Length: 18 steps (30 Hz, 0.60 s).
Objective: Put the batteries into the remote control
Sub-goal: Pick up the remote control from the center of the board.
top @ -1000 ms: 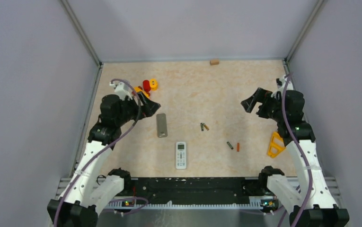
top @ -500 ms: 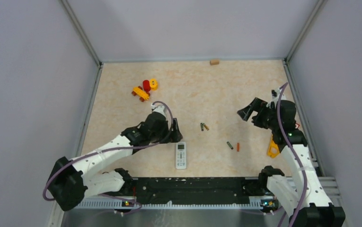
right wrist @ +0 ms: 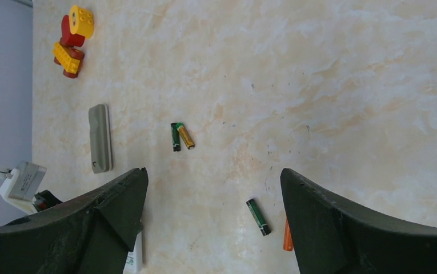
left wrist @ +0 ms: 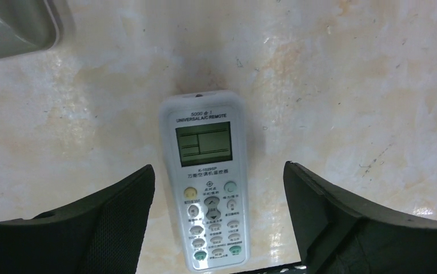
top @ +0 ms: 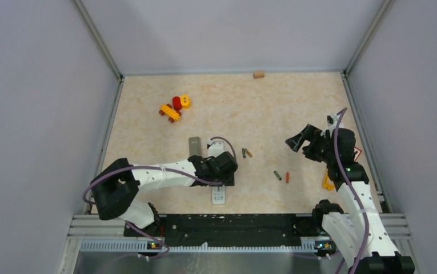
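Lower centre of the top view: left gripper point(top: 223, 170) sits low over the remote point(left wrist: 210, 182). In the wrist view the jaws are released and wide apart, with one finger along each long edge of the remote and neither touching it. The remote lies flat on the table point(top: 147, 131), face up, with screen and buttons showing. No battery bay is visible on this side, so it is presumably underneath. Judgement: this straddle across the narrow width sets up a pinch on the long edges, then a lift and turn-over.

Right gripper point(top: 297, 140) hangs at mid right, clear of the table, jaws likewise released and holding nothing. Its camera takes in all four batteries, which suits a waiting pose while the left arm works.
- Upper pair point(right wrist: 175, 137): one green and one orange, ends touching in a narrow V, centre of that view.
- Lower pair point(right wrist: 258, 217): green and orange, just beside each other but apart, bottom centre.

Both pairs lie loose on the table, right of the remote in the top view. None are loaded yet.

Grey slab point(top: 195, 144) lies just up-left of the left gripper. Cannot tell whether it is a cover or a second remote lying face down.

Risk: the remote is thin and flat. The fingers must reach right down to the table to catch its edges, or they will slip over the top.
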### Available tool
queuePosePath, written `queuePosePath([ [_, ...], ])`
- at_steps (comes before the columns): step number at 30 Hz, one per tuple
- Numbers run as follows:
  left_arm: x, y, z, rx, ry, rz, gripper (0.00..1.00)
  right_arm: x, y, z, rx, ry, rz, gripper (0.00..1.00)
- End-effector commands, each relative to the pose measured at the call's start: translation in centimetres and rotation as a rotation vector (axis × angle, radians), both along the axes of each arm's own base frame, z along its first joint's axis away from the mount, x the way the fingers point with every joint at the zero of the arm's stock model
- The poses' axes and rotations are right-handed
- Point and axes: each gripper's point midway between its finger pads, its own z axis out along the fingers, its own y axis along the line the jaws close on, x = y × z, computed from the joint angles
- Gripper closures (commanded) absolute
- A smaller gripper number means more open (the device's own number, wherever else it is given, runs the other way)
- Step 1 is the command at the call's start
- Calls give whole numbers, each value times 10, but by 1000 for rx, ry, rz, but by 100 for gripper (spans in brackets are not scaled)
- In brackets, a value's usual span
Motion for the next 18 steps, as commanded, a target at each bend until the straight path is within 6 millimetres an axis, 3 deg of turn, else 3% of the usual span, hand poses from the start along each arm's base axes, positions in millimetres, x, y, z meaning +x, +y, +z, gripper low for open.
queuePosePath([
  [1, 11, -7, 4, 21, -34, 89, 16, -1, 5, 7, 30, -45, 11, 12],
  [10, 7, -1, -23, 130, 35, 157, 26, -4, 1, -4, 6, -15, -1, 13],
  [14, 9, -6, -24, 132, 28, 140, 45, -4, -1, -5, 0, -19, -13, 14],
  [18, 25, -16, 3, 80, -61, 93, 71, -3, 1, -4, 8, -25, 1, 14],
])
